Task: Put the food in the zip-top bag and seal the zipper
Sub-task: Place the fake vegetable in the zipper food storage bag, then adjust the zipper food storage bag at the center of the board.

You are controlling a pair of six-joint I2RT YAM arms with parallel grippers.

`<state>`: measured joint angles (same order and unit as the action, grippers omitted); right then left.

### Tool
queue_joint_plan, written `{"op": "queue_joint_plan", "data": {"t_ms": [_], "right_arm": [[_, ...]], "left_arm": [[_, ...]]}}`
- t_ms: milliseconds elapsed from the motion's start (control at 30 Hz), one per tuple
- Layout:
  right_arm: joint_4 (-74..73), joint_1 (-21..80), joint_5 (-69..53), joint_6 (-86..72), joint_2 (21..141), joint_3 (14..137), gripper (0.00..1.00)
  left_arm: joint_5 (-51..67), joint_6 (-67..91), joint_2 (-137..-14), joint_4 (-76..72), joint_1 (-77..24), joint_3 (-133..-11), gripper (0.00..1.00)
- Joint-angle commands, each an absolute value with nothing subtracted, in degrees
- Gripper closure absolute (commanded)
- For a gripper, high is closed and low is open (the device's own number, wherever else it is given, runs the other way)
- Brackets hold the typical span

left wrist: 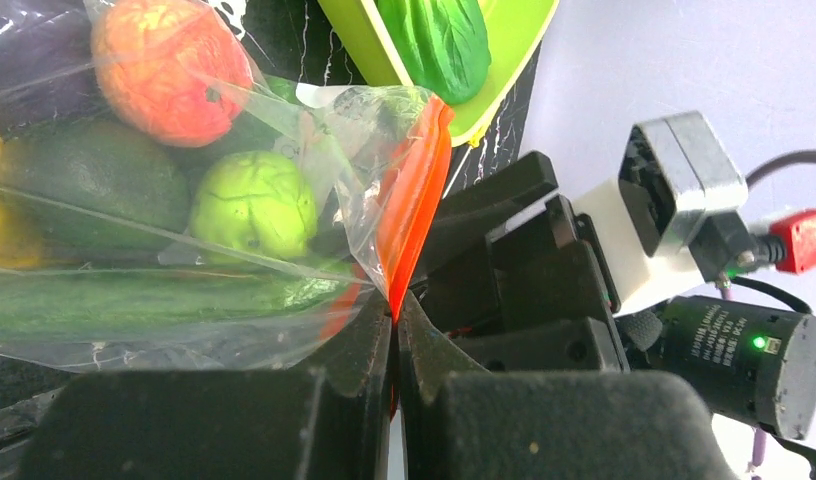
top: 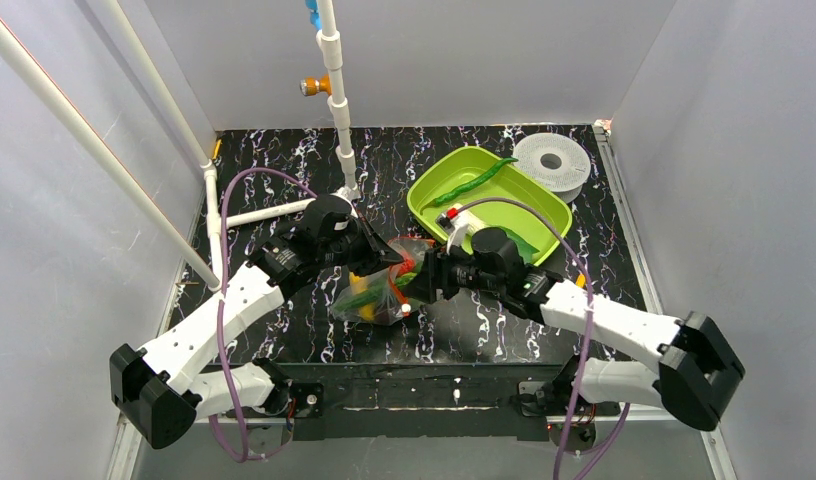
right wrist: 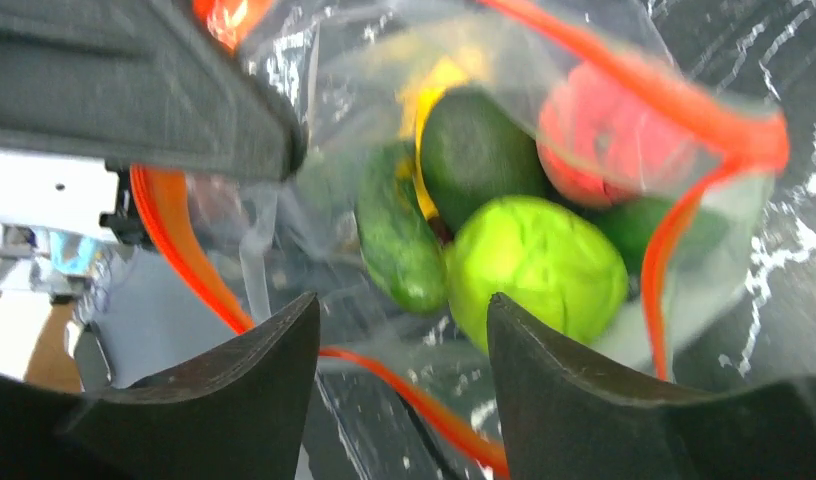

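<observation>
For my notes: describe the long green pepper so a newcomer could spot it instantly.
Find the lime-green tray at the far right of the table, beside the white perforated disc. The long green pepper lies diagonally across its far half. It alone is thin and curved; the tray's other food, a bok choy, is short and leafy.
</observation>
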<state>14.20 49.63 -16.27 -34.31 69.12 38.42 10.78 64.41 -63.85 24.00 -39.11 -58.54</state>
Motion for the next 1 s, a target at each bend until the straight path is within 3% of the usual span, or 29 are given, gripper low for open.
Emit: {"op": "queue_joint_plan", "data": {"t_ms": [0, 233, 400, 533, 967], "right_arm": [[-8.07, 48.67, -15.21, -28.54, 61.44, 43.20, 0.25], [-22.12, 43.36, -6.99, -30.00, 53.77, 45.67, 0.02], [-23.16, 38.69, -9.53, -35.77, 54.85, 44.54, 0.02], [-17.67, 38.66, -17.92, -35.07, 59.55, 46.60, 0.11], [-18.88, 43.58, -13.35, -35.91, 75.64, 55.77, 0.55]], "left_arm": [[10.30, 62.88, -61.24, 24.69, -39.04, -58.75, 1.00], [8.24, 61.19, -59.09, 26.34, -39.08, -58.26, 1.00], [8.15, 60.20, -58.59, 26.46, -39.03, -58.24, 1.00], [8.80, 59.47, -58.52, 26.55, -39.08, -58.25, 1.00], [10.69, 55.45, -59.19, 27.45, -39.04, -59.58, 1.00]]}}
